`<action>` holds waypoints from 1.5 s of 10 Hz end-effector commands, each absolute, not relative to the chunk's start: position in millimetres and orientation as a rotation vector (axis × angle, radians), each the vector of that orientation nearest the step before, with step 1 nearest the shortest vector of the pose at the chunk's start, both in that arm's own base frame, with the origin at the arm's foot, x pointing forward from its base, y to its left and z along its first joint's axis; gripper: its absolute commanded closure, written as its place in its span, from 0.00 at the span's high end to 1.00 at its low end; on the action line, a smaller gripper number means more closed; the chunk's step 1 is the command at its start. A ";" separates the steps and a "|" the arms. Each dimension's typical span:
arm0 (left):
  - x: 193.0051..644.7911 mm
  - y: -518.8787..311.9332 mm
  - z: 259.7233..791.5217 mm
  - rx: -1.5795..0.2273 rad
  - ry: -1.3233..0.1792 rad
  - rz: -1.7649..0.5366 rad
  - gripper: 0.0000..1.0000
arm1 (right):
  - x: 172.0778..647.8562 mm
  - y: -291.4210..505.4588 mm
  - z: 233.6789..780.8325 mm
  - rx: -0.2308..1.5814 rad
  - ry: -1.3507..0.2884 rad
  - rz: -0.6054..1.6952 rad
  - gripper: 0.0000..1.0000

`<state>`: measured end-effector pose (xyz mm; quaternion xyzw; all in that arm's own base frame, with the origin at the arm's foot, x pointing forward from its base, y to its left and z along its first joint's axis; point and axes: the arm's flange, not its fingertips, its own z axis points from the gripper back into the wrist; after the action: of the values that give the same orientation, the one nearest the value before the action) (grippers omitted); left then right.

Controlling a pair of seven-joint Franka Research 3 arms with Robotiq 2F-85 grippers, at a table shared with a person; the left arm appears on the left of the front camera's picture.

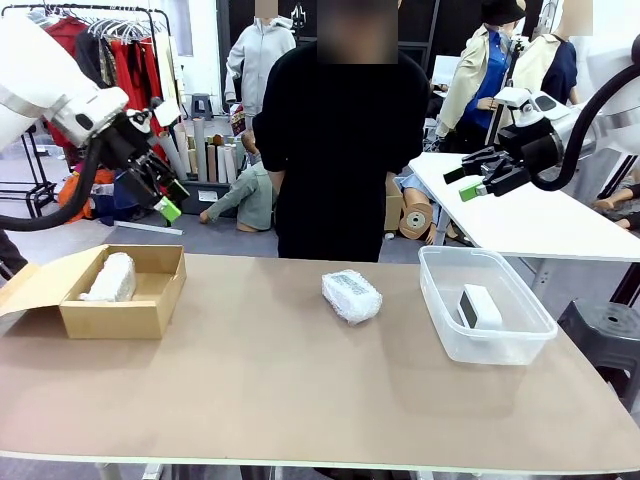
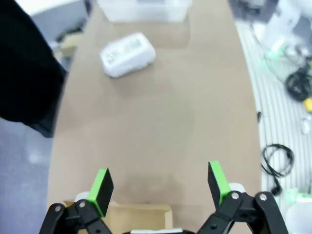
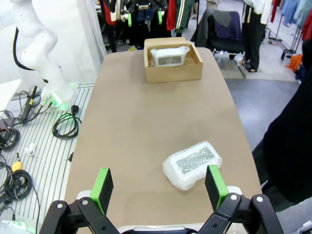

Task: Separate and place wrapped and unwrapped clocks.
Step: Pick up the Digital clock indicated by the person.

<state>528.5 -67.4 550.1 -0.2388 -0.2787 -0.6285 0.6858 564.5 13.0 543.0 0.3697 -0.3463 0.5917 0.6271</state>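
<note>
One wrapped clock (image 1: 351,295) in crinkly whitish film lies on the table's middle, also in the left wrist view (image 2: 127,54) and the right wrist view (image 3: 192,164). Another wrapped clock (image 1: 111,277) rests inside the open cardboard box (image 1: 150,312) at the left; the right wrist view shows this bundle (image 3: 169,56) in the box (image 3: 173,74). A bare white clock (image 1: 480,306) stands in the clear plastic bin (image 1: 443,325) at the right. My left gripper (image 1: 167,199) hangs open above the box (image 2: 161,187). High above the bin, my right gripper (image 1: 468,182) is open and empty (image 3: 158,187).
A person in black (image 1: 340,140) stands at the far edge of the table, hands behind the back. A white table (image 1: 540,220) stands behind the bin, a black stool (image 1: 605,325) to its right. Cables (image 3: 63,124) lie on the ribbed metal platform beside the table.
</note>
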 end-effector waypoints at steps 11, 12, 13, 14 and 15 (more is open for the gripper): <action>539.5 -39.1 547.8 -0.657 -0.870 -1.389 1.00 | 564.3 13.0 544.2 0.842 -0.795 1.359 1.00; 541.2 -39.6 547.1 -0.630 -0.874 -1.372 1.00 | 564.3 13.0 544.2 0.842 -0.795 1.359 1.00; 537.9 -41.7 545.4 -0.627 -0.852 -1.402 1.00 | 564.3 13.0 544.2 0.842 -0.795 1.359 1.00; 537.9 -41.7 545.4 -0.627 -0.852 -1.402 1.00 | 564.3 13.0 544.2 0.842 -0.795 1.359 1.00; 537.9 -41.7 545.4 -0.627 -0.852 -1.402 1.00 | 564.3 13.0 544.2 0.842 -0.795 1.359 1.00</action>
<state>538.2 -42.2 545.0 -0.2741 -0.3731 -0.6140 0.6393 564.5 13.0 543.0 0.3697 -0.3463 0.5917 0.6271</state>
